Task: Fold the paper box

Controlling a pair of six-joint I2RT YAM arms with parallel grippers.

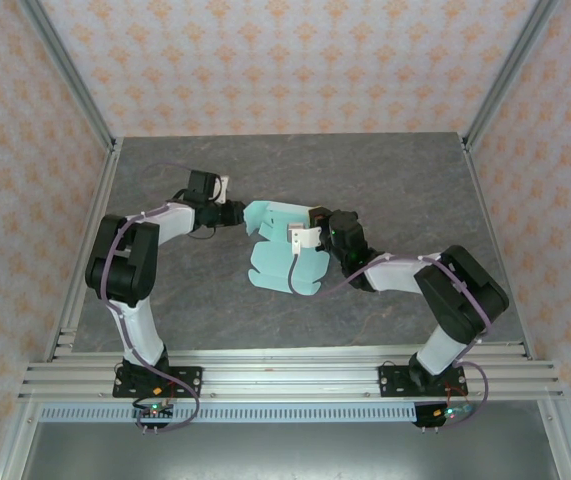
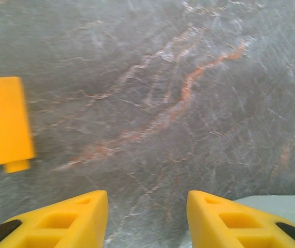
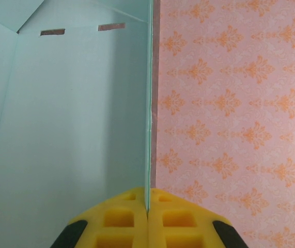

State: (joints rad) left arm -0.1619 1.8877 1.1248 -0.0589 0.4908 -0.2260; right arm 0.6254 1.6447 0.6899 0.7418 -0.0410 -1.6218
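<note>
Mint paper box (image 1: pixel 270 262), panel raised (two slots); right jaws clamped on its edge; left jaws apart

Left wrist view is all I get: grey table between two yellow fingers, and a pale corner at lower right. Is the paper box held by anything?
Observer: Yes. The right gripper is shut on one edge of the paper box.
Operator: Is the sheet lying flat?
Observer: Not all of it. From above, the pinched part is raised, and the rest lies on the table.
Operator: Where is my gripper relative to it?
Observer: In the top view, the left gripper is open beside the box's far left corner.
</note>
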